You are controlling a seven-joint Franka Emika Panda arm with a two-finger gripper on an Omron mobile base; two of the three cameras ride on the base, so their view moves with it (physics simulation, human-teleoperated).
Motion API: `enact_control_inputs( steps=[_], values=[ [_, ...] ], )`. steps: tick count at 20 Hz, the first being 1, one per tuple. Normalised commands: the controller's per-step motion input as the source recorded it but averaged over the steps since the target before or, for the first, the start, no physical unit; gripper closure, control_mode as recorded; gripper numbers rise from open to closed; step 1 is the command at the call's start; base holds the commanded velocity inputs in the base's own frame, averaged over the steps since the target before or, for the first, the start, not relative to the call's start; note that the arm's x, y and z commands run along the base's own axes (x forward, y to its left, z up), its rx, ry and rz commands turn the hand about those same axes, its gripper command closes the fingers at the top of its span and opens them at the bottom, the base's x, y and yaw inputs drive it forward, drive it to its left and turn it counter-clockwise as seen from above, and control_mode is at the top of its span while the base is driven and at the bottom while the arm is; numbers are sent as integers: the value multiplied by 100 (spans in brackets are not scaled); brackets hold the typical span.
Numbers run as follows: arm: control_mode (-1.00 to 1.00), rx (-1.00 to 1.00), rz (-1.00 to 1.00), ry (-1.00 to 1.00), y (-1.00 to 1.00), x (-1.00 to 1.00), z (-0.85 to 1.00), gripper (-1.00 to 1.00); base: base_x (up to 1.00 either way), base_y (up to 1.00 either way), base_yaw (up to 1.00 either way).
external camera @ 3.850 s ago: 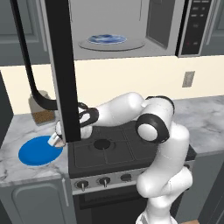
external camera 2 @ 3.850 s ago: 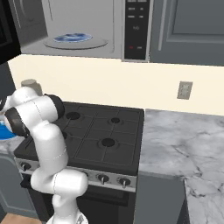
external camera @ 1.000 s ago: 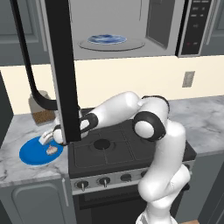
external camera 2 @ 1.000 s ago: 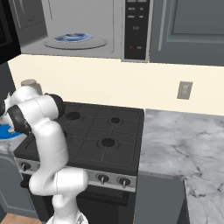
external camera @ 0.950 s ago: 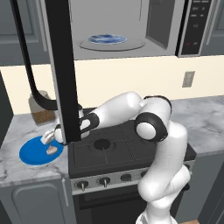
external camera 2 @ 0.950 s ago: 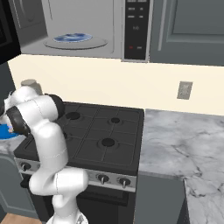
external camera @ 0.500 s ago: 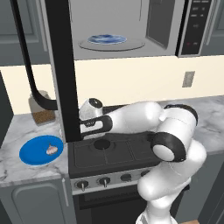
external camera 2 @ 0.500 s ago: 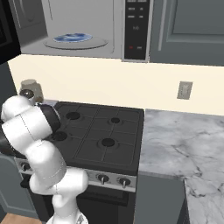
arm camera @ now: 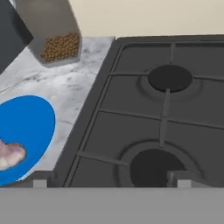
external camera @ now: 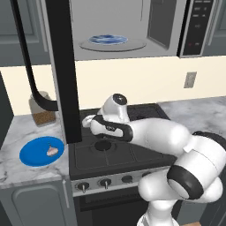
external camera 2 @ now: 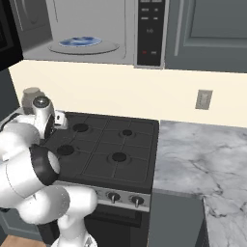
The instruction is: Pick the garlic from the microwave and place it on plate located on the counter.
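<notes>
The pale pinkish garlic (external camera: 52, 150) lies on the bright blue plate (external camera: 35, 152), on the marbled counter (external camera: 17, 132) left of the stove. In the hand view the garlic (arm camera: 9, 155) rests at the left edge on the plate (arm camera: 26, 127). My gripper (arm camera: 111, 183) is open and holds nothing; it hangs over the stovetop's left burners, to the right of the plate and apart from it. The microwave's open black-framed door (external camera: 62, 66) stands just left of the hand (external camera: 89, 121). The microwave (external camera: 114, 26) stands open above, with a patterned plate (external camera: 108, 39) on its turntable.
A jar of brown grains (external camera: 43, 109) stands at the back of the counter behind the plate. The black stovetop (external camera: 117, 150) lies under my arm. More marbled counter (external camera 2: 202, 159) stretches right of the stove. A wall outlet (external camera 2: 202, 99) sits above it.
The garlic was let go and stays on the blue plate. My arm has pulled back to the right, from above the plate to above the stove's left burners.
</notes>
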Motion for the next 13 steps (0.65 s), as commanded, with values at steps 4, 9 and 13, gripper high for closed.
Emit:
enact_control_inputs(
  steps=[4,9,13],
  values=[
    [-100,-5,-22,0,-78,-26,22,-100,0,0,0],
    [-100,-12,-26,0,-50,-30,12,-100,0,0,0],
    [-100,-6,-24,0,-36,-38,32,-100,0,0,0]
  ],
)
